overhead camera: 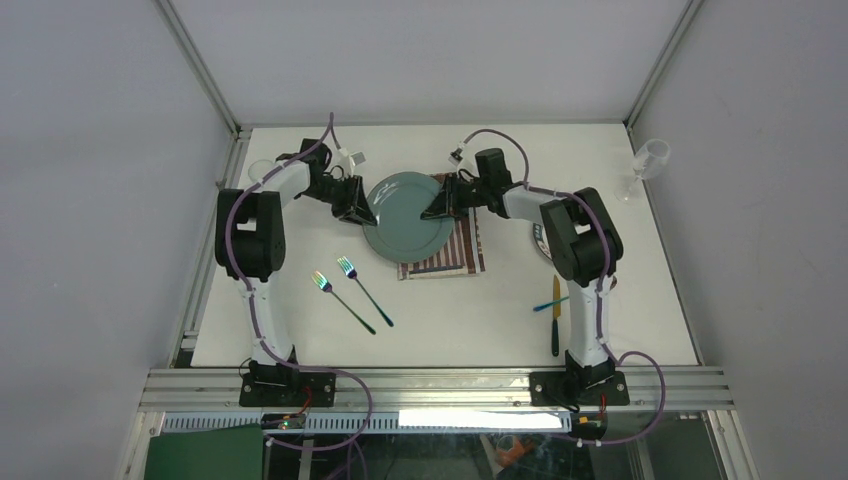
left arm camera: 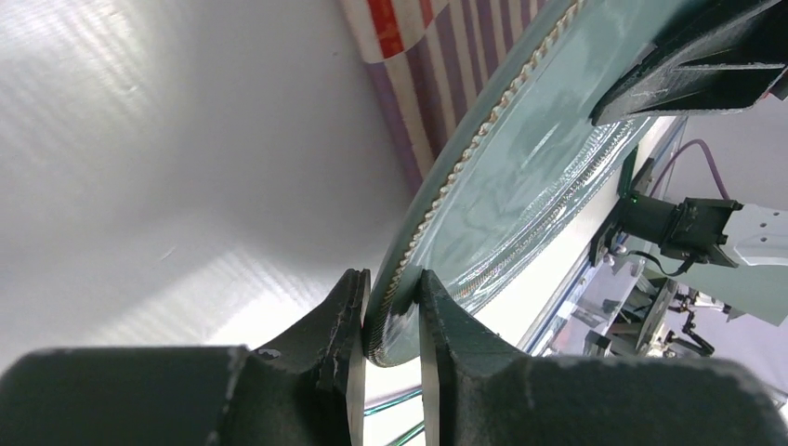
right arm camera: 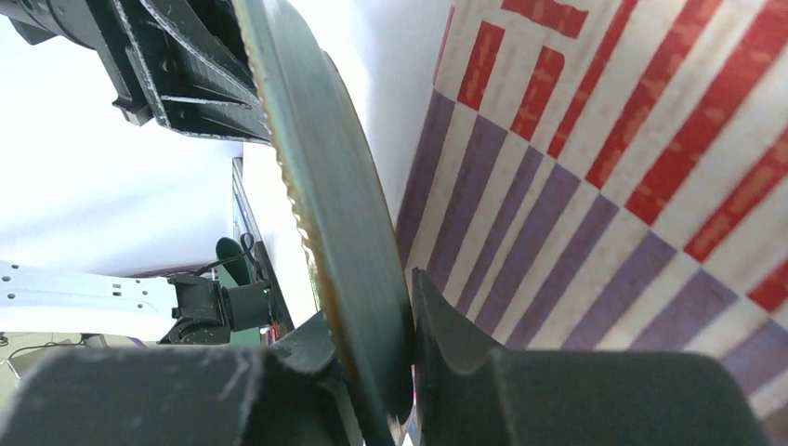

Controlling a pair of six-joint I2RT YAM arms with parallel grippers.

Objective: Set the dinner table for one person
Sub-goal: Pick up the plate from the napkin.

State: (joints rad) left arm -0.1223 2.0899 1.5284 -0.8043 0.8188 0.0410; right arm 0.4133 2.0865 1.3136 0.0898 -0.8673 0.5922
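plate (overhead camera: 405, 225) clamped both sides

two forks (overhead camera: 368, 295) lie left of the plate on the white bench (overhead camera: 450, 330) beneath it. left jaws clamp its left rim, right jaws its right rim, above a striped placemat (overhead camera: 465, 255).

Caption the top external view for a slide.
Left gripper and right gripper pinch opposite rims of teal plate partly over striped placemat.

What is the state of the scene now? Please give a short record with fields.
plate: teal, gripped at opposite rims, partly over the striped placemat
left gripper: shut on plate
right gripper: shut on plate
forks: two, on the dinner table, left of plate
wine glass: standing, far right edge
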